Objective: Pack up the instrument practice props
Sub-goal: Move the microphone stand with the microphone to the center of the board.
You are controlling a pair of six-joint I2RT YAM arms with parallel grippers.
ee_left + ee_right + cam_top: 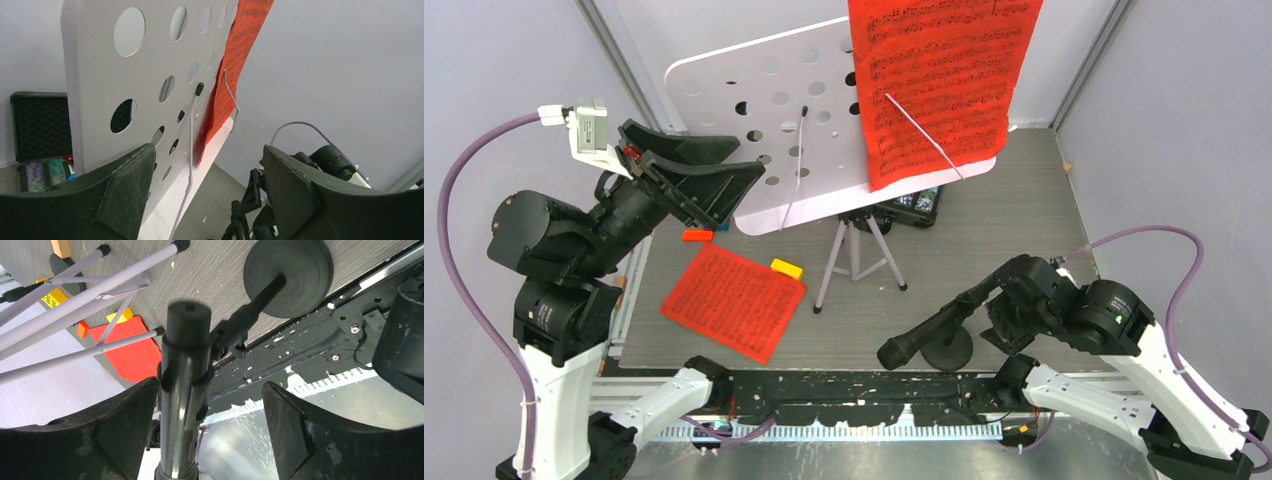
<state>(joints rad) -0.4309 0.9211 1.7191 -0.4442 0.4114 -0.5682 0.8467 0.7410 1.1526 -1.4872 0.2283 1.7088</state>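
Red page (939, 90) runs off-frame, covering part of the white rack (724, 80).

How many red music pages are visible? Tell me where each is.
2. One red page is on the music rack; a second page lies on the table left of its legs. More may be hidden.

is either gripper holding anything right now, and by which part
Nothing is held. The left gripper is open in front of the white music rack. The right gripper is open around the microphone, with a clear gap beside its body.
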